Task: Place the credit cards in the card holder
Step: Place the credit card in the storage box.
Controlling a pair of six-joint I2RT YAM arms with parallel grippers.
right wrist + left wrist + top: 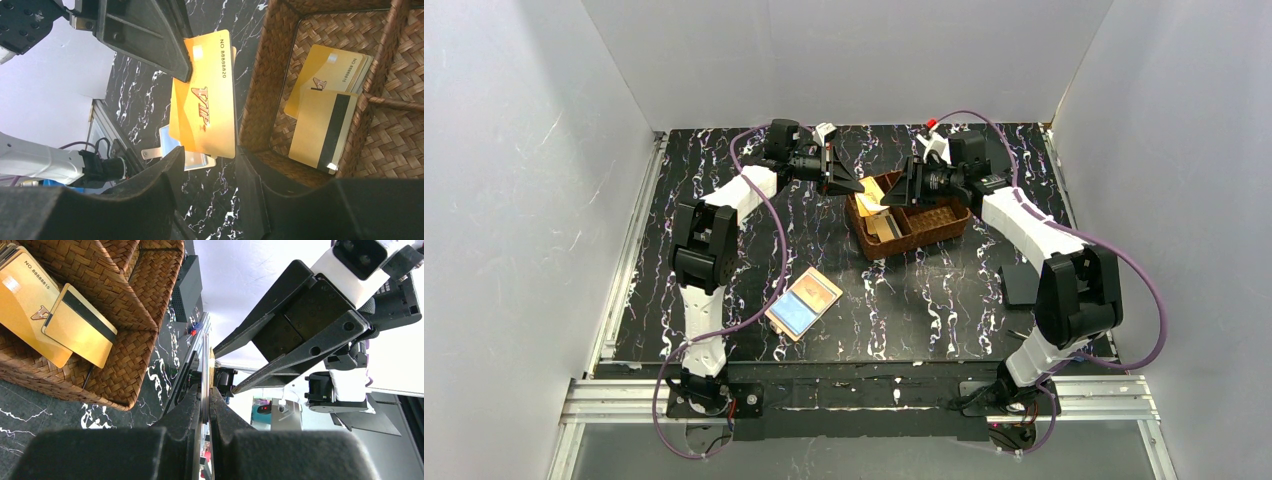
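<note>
1. Top external: the left gripper (854,186) is pinching a few credit cards (870,196) at the basket's (929,226) left end; the card holder (804,303) is lying open, nearer the left arm
2. Left wrist: the right gripper (225,371) is partly open just beyond the cards
3. Right wrist: the cards' long axis is pointing into those open jaws

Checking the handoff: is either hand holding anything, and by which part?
Left hand is shut on a few gold credit cards, pinching one short end near a corner. Right hand is open and grips nothing.
</note>
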